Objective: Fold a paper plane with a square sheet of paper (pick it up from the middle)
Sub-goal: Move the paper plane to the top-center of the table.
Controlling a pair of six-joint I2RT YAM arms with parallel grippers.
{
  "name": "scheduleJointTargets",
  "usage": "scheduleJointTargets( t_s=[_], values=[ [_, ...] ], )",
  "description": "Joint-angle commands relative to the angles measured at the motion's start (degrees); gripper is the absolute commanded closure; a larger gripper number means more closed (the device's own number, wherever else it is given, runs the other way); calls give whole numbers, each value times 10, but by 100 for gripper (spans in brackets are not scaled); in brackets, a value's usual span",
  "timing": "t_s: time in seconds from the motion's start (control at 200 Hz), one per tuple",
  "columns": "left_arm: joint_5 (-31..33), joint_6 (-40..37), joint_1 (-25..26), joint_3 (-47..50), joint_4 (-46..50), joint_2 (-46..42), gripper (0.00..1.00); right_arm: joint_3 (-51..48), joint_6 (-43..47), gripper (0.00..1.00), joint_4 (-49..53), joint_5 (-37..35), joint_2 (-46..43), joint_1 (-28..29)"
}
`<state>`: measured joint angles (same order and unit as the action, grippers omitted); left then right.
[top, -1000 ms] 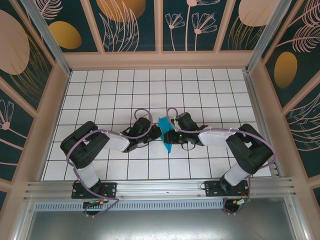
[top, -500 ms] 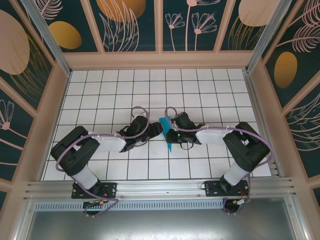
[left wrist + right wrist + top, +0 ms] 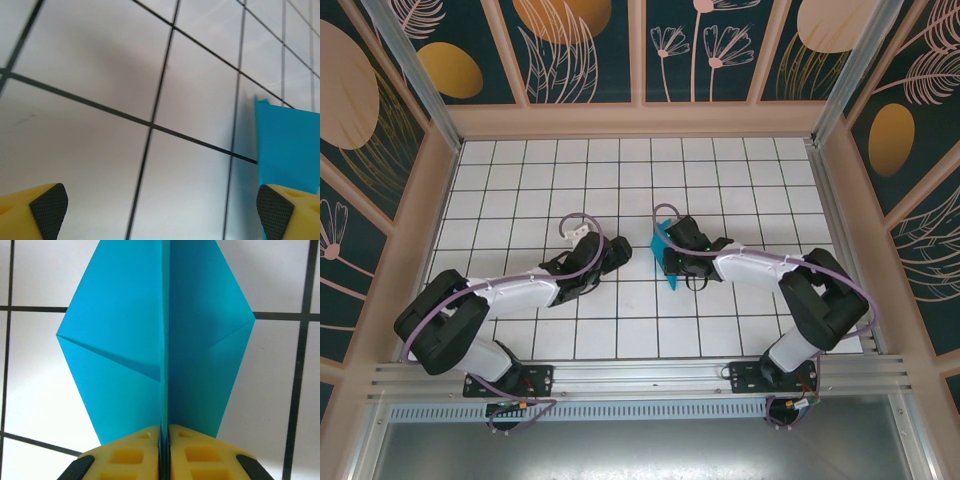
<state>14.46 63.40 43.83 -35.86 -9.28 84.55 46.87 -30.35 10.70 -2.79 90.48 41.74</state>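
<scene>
Left gripper (image 3: 161,209) now sits wide open, backed off; right gripper (image 3: 164,442) alone clamps the paper plane (image 3: 150,340) ahead of it, handover done.

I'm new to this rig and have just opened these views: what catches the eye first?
The bright teal folded paper stands out in the middle of the white gridded table, pinched along its centre crease by the shut right claw. To its left, the left claw gapes wide open, holding nothing.
</scene>
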Motion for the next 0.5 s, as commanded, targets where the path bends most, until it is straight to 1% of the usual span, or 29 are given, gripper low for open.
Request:
scheduleJointTargets(
  t_s=[0.0,0.185,0.495],
  values=[
    [29,16,-2,6,38,1,1,22,6,86,29,-33,27,3],
    [22,13,-2,0,39,17,2,34,0,84,28,-34,64,4],
    [22,10,-2,-3,44,24,2,28,-16,85,25,-34,81,4]
  ],
)
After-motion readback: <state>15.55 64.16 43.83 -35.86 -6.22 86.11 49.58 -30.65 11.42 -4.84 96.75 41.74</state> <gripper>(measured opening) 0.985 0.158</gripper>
